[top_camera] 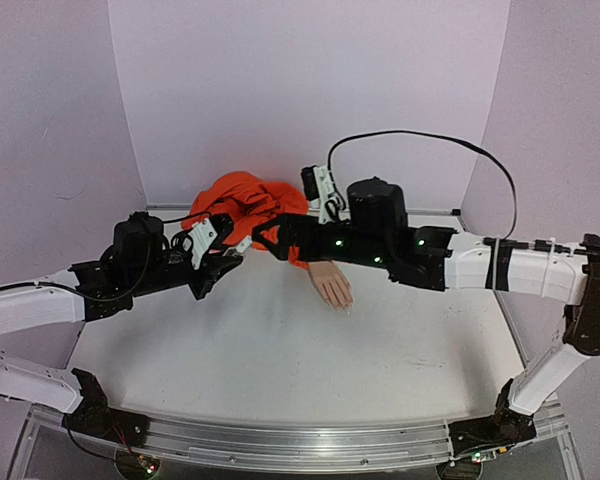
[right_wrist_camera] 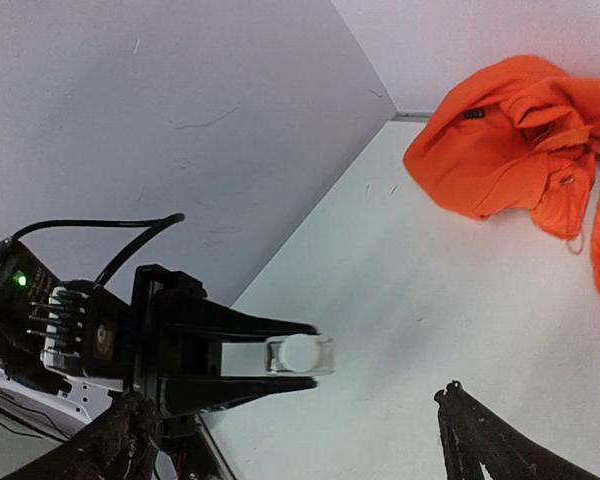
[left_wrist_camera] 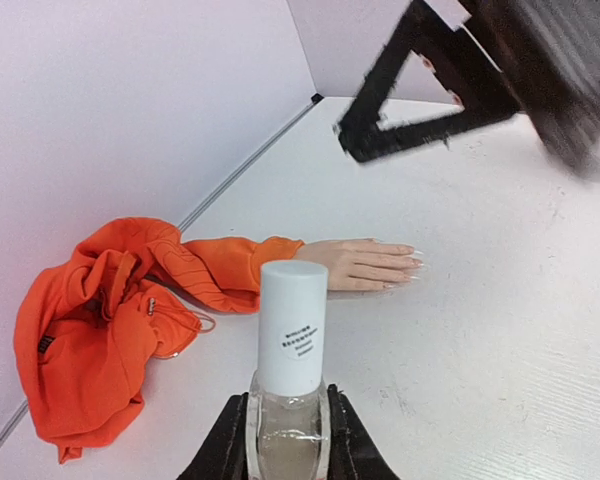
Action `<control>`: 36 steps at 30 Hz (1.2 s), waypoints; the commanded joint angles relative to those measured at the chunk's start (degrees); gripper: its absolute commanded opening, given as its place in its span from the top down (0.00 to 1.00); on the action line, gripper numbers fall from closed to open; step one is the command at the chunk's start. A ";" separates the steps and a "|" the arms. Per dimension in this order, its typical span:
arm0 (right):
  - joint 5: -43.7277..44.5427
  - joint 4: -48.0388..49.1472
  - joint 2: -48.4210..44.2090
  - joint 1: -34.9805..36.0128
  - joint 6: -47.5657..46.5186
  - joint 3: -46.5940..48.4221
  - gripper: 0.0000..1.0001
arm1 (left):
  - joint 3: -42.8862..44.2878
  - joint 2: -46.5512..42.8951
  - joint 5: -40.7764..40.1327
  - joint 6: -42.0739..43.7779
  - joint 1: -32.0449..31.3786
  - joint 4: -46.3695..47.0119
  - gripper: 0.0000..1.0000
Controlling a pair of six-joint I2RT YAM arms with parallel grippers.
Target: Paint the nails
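— So, how far along is the painting?

— Barely begun, by my reading. My left gripper (left_wrist_camera: 286, 440) is clenched on the clear body of the bottle (left_wrist_camera: 288, 425), holding it tilted over the table (left_wrist_camera: 500, 330). The white cap (left_wrist_camera: 292, 320) is still on, and no brush is out.

— And the nails?

— The nails (left_wrist_camera: 410, 262) are on the mannequin hand (left_wrist_camera: 363, 264). It lies flat toward the back of the table, sticking out of the orange sleeve (left_wrist_camera: 230, 265). From the left wrist view they look pale and bare, though they are too small for me to swear to it.

— What is your other arm doing?

— My right gripper (right_wrist_camera: 300, 452) is released, its fingers wide apart and grasping nothing. It hangs near the bottle, facing the cap end. I judge that uncapping is the step in hand, and every nail is left to do after that.

— Give me a count.

— One bottle, one cap and one mannequin hand. One bunched orange garment (left_wrist_camera: 90, 340), which the sleeve belongs to. Two grippers. Of the nails I make out roughly four pale tips. I cannot pick out the thumb's, so I will not give a firm number.
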 commanded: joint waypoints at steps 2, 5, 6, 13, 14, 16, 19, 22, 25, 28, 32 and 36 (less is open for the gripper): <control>-25.20 3.39 -6.05 -8.51 -14.29 -4.07 0.02 | 5.19 1.38 19.42 -5.80 2.98 0.87 1.00; -35.24 3.69 -5.46 -8.85 -21.44 -3.93 0.02 | 6.38 2.53 33.71 -8.07 3.76 0.94 1.00; -36.91 3.80 -5.19 -8.91 -22.75 -3.75 0.04 | 6.94 3.25 37.27 -8.89 3.86 0.93 1.00; -50.08 5.66 -1.38 -9.34 -25.52 -1.52 0.25 | 8.73 6.03 47.07 -11.33 4.07 0.95 1.00; -50.92 6.42 -1.07 -9.30 -25.17 -1.66 0.29 | 8.75 6.05 47.31 -11.40 4.07 0.94 1.00; -51.05 6.75 -0.29 -9.36 -24.82 -1.25 0.39 | 8.75 6.06 48.16 -11.45 4.06 1.04 1.00; -51.68 7.69 0.63 -9.33 -24.45 -0.87 0.47 | 9.02 6.43 49.81 -11.75 4.08 1.10 1.00; -52.77 8.87 1.53 -9.32 -23.58 -0.33 0.57 | 9.11 6.58 50.17 -11.94 4.07 1.18 1.00; -53.57 10.72 1.91 -9.29 -22.61 -0.31 0.64 | 8.95 6.35 49.59 -11.85 4.08 1.22 1.00; -53.83 11.60 2.42 -9.14 -21.73 -0.16 0.72 | 8.80 6.25 48.90 -11.73 4.11 1.21 1.00; -52.82 11.70 3.43 -7.72 -21.55 0.02 0.78 | 8.76 5.51 45.36 -12.14 4.20 1.23 1.00; -48.41 12.25 4.33 -6.04 -20.67 -0.30 0.95 | 7.97 3.32 40.29 -11.98 4.95 1.55 1.00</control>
